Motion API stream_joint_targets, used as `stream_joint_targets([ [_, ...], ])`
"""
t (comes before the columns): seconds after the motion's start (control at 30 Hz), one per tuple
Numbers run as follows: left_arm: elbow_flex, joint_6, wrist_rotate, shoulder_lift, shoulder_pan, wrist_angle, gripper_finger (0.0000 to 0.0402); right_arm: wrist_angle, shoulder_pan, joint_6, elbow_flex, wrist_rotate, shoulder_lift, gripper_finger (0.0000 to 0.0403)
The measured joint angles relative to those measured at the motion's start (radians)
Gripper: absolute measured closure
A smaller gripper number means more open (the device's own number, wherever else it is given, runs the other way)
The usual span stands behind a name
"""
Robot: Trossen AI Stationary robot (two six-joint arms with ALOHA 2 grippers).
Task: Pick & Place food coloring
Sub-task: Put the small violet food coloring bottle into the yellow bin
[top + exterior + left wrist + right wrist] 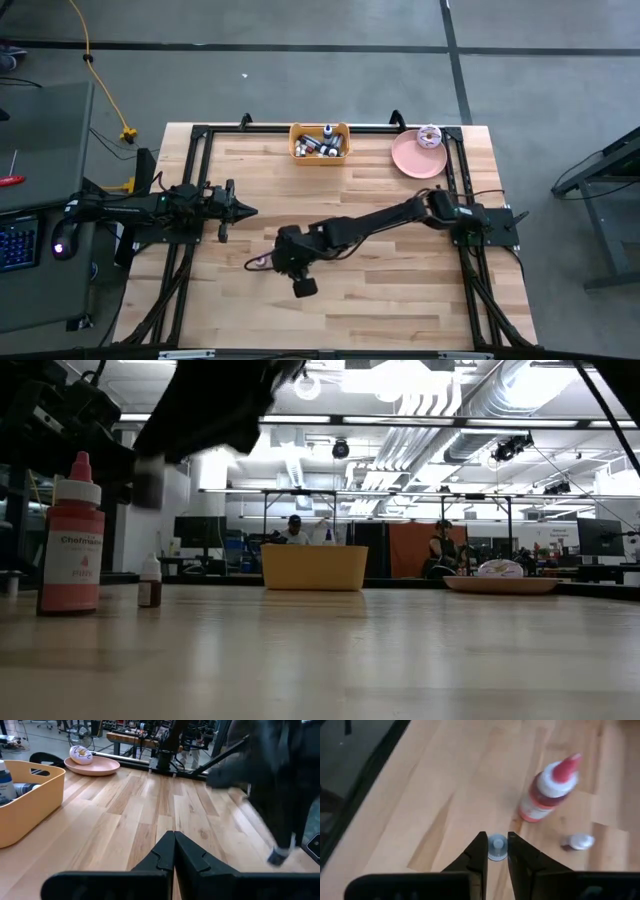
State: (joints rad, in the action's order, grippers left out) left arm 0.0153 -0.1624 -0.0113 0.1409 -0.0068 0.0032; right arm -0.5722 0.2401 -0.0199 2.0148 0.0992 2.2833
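Observation:
My right gripper (495,851) hangs over the middle of the table (272,260), shut on a tiny food coloring bottle of which a whitish cap (497,847) shows. Beyond it a red food coloring bottle (547,790) with a white collar and red tip stands upright on its base. A small whitish-capped bottle (579,841) stands near it; in the low view it is brown (150,582), beside the red one (72,540). Several more bottles lie in the yellow bin (320,153) at the far edge. My left gripper (174,840) waits shut at the table's left (250,210). My right gripper pinches the tiny bottle just under its whitish cap (497,854) between its two fingertips. The fingers slant down from the table's right side. The bottle stays upright with its cap up, its body hidden below the cap, and sits clear of the tabletop.
A pink plate (408,162) with a donut (430,136) sits at the far right, next to the yellow bin (314,568). A black frame (195,180) runs along the table's edges. Bare wood lies between the standing bottles and the bin.

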Motion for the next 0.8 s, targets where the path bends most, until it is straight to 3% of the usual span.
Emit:
stream_joint_targets([
  [0.3,0.0,0.0,0.0,0.0,0.0,0.0,0.0401,-0.155,0.004,0.196,0.0,-0.13,-0.147,0.036],
  [0.53,0.0,0.0,0.0,0.0,0.0,0.0,0.0401,-0.279,0.0,0.411,0.0,-0.313,-0.214,0.036],
  [0.8,0.0,0.0,0.0,0.0,0.0,0.0,0.0401,-0.349,-0.059,0.509,0.0,-0.485,-0.246,0.036],
])
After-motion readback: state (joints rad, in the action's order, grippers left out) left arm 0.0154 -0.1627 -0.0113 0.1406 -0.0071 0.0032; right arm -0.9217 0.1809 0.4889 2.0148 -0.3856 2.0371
